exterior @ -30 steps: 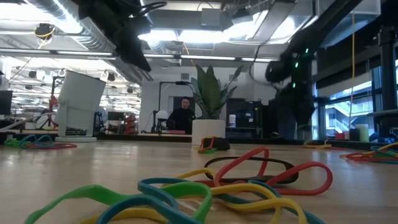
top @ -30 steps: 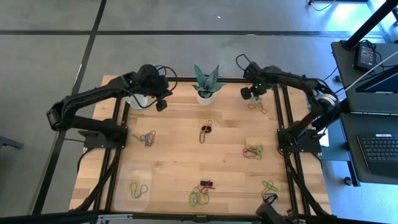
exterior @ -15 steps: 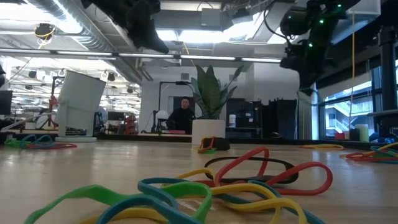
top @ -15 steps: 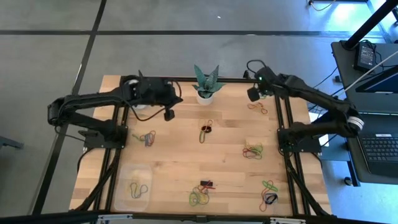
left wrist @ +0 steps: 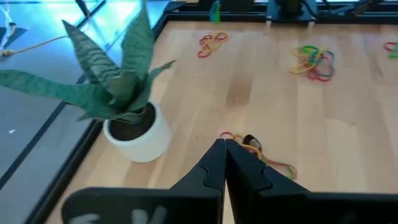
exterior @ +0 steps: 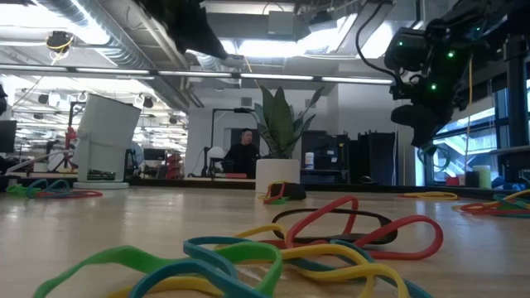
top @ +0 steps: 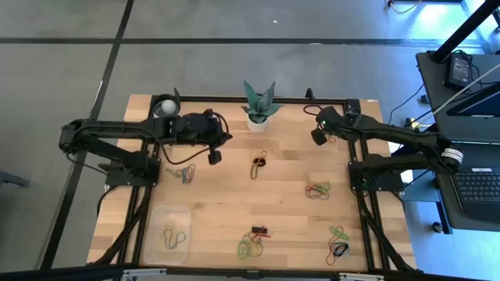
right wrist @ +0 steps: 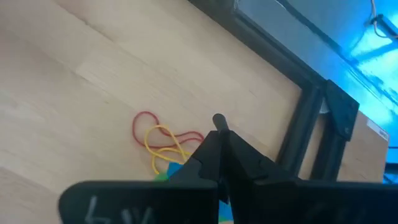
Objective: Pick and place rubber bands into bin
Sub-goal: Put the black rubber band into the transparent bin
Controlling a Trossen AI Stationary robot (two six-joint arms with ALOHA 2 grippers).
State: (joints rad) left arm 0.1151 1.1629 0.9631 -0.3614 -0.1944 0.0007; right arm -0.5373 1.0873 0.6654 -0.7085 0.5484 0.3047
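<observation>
Rubber bands lie in small coloured piles on the wooden table: one left of centre (top: 184, 173), one with a black clip at the middle (top: 258, 164), one right of centre (top: 316, 189) and several near the front edge (top: 250, 248). The clear bin (top: 167, 234) stands at the near left with a few bands inside. My left gripper (top: 212, 156) is shut and hovers left of the middle pile (left wrist: 256, 148). My right gripper (top: 316, 136) is shut above the far right pile (right wrist: 160, 144). It holds a blue-green band; my left gripper touches nothing.
A potted plant (top: 258, 109) stands at the far edge between the arms, close to my left gripper's side (left wrist: 127, 118). A white cup (top: 164, 105) sits at the far left corner. Black frame rails (right wrist: 311, 118) border the table. A person (exterior: 243, 153) sits far behind the table.
My left gripper has moved from beside the white cup toward the table's near edge and a little right, toward the middle pile. My right gripper has shifted toward the near edge as its elbow swung out to the right past the rail. No band has moved but the blue-green one my right gripper has lifted.
</observation>
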